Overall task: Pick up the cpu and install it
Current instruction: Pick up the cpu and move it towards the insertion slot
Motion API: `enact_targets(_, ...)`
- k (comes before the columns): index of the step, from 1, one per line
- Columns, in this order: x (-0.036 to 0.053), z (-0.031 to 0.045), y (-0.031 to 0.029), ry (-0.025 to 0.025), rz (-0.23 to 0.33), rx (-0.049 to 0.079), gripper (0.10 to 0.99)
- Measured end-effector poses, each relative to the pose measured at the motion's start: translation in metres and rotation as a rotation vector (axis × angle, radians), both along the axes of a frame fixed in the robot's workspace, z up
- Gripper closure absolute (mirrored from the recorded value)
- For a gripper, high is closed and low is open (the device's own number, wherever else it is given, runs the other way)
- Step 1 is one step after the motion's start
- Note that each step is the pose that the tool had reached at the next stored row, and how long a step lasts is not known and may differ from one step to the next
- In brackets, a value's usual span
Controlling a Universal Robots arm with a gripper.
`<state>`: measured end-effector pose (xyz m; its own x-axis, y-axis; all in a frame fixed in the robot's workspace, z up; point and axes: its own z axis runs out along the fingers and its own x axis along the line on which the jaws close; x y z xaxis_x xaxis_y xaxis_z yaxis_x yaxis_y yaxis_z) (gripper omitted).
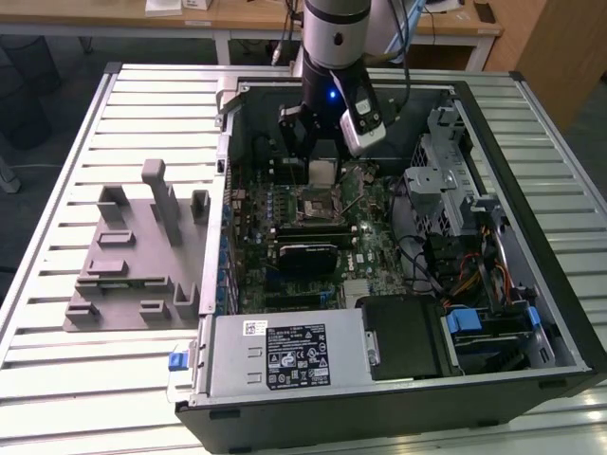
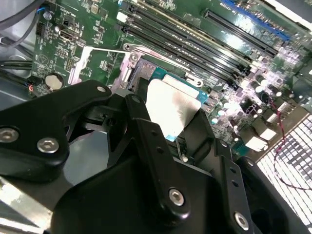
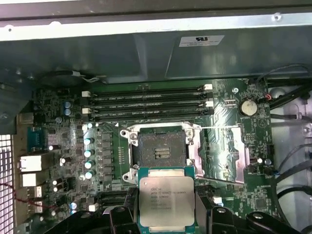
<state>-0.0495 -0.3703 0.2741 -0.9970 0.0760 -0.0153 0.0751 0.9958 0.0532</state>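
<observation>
Fingers (image 3: 204, 210) closed on two opposite edges of the cpu (image 3: 166, 202), one per side. The gap is just the chip's width, and nothing else is in the grasp. In the second wrist view, the cpu (image 2: 170, 109) sits between the black fingers (image 2: 142, 122) with its metal top exposed.

Position: the gripper (image 1: 322, 161) hangs inside the open computer case (image 1: 560, 284), which lies on the slatted desk (image 1: 142, 104) from its middle toward the edge at the exterior view's right. The cpu (image 1: 323, 171) is held off the motherboard (image 3: 222, 122), just beside the socket (image 3: 162, 151) and not seated. How far it is above the board cannot be told. The socket's dark centre is bare, and its metal frame looks folded open to one side.

The grey peg tray (image 1: 123, 275) sits well apart, near the desk edge at the exterior view's left.

Handling, as judged:
- The chip is light, thin and rigid, so it should not flex in the grasp.
- Its metal top is smooth and probably slippery, and the darker rim gives little to bear on.
- An edge hold like this one looks right, since it keeps the fingers off the underside.
- The underside contacts and the socket's contact field are likely the fragile parts.
- The chip should stay flat and square to the socket, since a tilted corner could do damage.
</observation>
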Motion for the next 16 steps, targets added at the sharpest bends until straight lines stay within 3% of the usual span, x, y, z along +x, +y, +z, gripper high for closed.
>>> enact_targets(8,0.0000,-0.0124,0.0083,-0.0001,0.000,0.000,0.541)
enact_targets(16,0.0000,-0.0244,0.0124,0.0003,0.001,0.000,0.541)
